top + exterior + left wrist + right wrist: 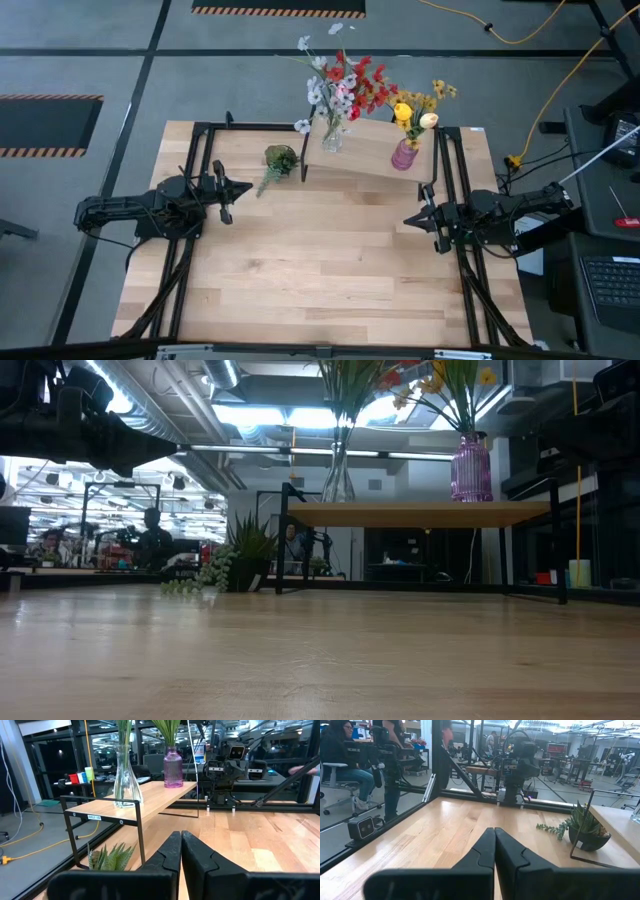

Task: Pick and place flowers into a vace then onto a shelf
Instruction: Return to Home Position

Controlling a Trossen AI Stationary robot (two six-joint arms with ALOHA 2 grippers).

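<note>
Two vases stand on the shelf at the table's far edge. A clear glass vase holds red, white and pink flowers; a purple vase holds yellow and orange flowers. In the left wrist view the clear vase and the purple vase rest by their bases on the board. My left gripper hovers shut over the table's left side. My right gripper hovers shut over the right side. Both are empty, seen shut in their wrist views.
A short leafy green plant in a dark pot stands on the table just left of the shelf, also in the low view. Bare wooden tabletop lies between the arms. Black frame rails run along both sides. People are beyond the table.
</note>
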